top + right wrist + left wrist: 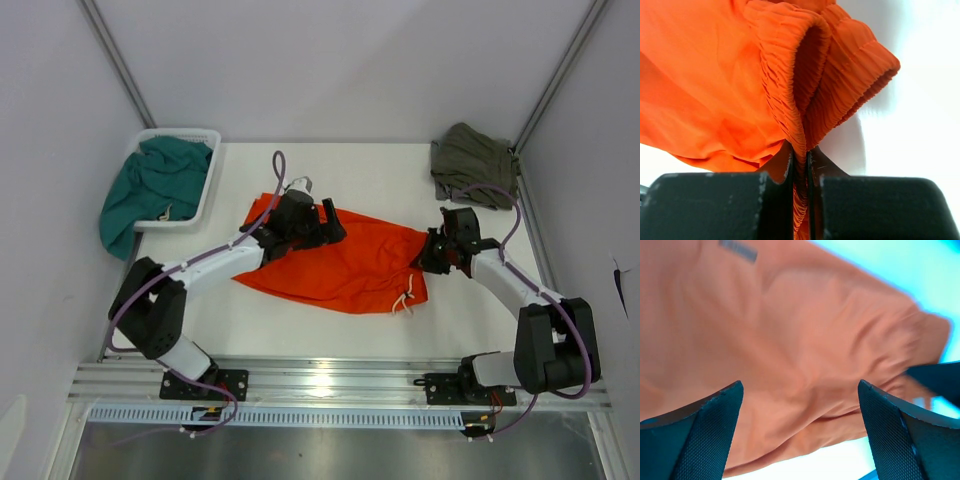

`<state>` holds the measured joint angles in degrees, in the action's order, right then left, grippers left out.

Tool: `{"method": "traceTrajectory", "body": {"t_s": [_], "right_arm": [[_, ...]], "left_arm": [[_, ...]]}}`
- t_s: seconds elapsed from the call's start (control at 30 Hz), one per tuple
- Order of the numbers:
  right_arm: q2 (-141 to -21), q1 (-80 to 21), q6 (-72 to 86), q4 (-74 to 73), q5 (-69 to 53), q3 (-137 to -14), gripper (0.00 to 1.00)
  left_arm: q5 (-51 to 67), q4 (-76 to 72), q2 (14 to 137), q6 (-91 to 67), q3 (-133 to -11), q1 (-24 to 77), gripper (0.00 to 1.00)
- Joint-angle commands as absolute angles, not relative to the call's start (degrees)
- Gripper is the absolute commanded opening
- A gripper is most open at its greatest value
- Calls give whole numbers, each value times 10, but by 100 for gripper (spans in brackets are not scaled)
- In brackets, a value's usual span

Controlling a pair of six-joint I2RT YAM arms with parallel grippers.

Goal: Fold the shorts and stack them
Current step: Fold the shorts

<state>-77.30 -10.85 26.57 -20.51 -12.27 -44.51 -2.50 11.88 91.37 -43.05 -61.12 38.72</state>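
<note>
Orange cloth fills the middle of the overhead view. The orange shorts (340, 265) lie spread and rumpled on the table (330, 170), just beside the white basket (212, 180), on the side of it that faces the table's middle. A teal garment (150, 190) fills that basket and hangs over its outer rim. An olive garment (472, 165) sits bunched well apart from the basket, at the opposite far corner. The left tool (325, 222) hangs over the middle of the shorts. The right tool (428, 255) is at the end farthest from the basket, near the white drawstring (405, 298).

From the left wrist we see the left tool (800, 390) spread wide. Its dark fingers (700, 430) stand apart, with only wrinkled orange fabric beneath and nothing pinched. A small dark hem tag (738, 250) shows at the top edge. We cannot tell whether the fingers touch the cloth.

From the right wrist, the right tool (800, 155) is pressed nearly closed on the gathered waistband (785, 60), with a ridge of elastic trapped between its jaws.

We judge that the first fold of the orange pair is in hand, with one end secured. Next, the left tool needs to drop and pinch the hem end. Both tools can then lift the cloth and lay it evenly over itself.
</note>
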Motion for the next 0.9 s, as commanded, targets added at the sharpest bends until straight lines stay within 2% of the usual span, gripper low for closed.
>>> {"method": "traceTrajectory", "body": {"t_s": [0.0, 0.03, 0.1, 0.17, 0.3, 0.5, 0.67, 0.73, 0.87], "right_arm": [[-758, -105, 235, -263, -101, -476, 0], [-759, -105, 229, -265, -97, -481, 0], [-757, -102, 224, -277, -91, -484, 0], [-755, -99, 226, -279, -91, -488, 0], [-757, -98, 224, -287, -72, -494, 0], [-763, -98, 233, -287, -67, -504, 0], [-763, -107, 237, -294, -63, -517, 0], [-763, -111, 236, -298, -60, -521, 0], [-763, -112, 236, -304, -57, -525, 0]], "left_arm": [[-4, 5, 880, -430, -580, 391, 96], [-4, 4, 883, -432, -583, 390, 94], [7, -14, 905, -435, -591, 388, 72], [13, -15, 922, -440, -606, 385, 54], [24, -45, 968, -451, -612, 384, 56], [9, -173, 1012, -504, -563, 386, 55], [-68, -182, 1051, -505, -574, 403, 49], [-83, -178, 1064, -510, -585, 402, 44], [-97, -191, 1092, -512, -598, 400, 42]]}}
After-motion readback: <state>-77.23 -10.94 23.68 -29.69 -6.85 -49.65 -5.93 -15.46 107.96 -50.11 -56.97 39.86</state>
